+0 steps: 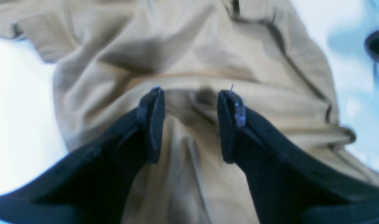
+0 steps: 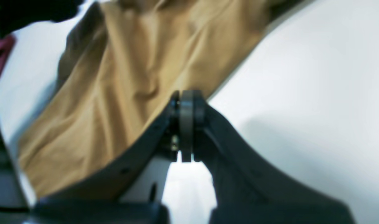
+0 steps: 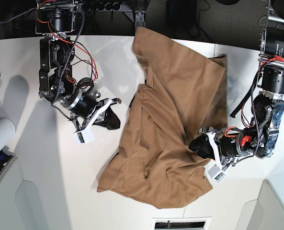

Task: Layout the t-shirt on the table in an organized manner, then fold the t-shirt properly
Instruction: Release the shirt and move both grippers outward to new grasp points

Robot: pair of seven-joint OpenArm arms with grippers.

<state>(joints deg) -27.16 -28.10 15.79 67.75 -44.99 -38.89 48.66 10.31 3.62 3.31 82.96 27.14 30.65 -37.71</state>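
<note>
**Shirt spread but still rumpled; folding not begun**

At the left of the base view sits the right arm, its right gripper (image 3: 114, 116) held above the bare white table (image 3: 46, 163) just beside the shirt's left edge. Its wrist view shows the jaws pressed fully together with nothing between them; the cloth lies behind and beside the tips, not in them.

In the middle lies the tan t-shirt (image 3: 175, 124), a single crumpled sheet running from the far table edge down toward the near one. It is opened out more than bunched, but heavy creases cross the centre, the lower part bulges in folds, and the upper right corner is doubled over. Which end is the collar I cannot tell from these views; no sleeve is clearly laid out.

At the right, the left gripper (image 3: 202, 142) is over the shirt's right side. In its wrist view the jaws stand well apart, straddling a raised ridge of fabric that sits between the tips (image 1: 189, 102) without being pinched.

By my reading, the layout step is only partly done: the cloth needs pulling flat and squaring, sleeves spread, before any fold. The open left claw looks poised to take that ridge and tug it outward.
</note>
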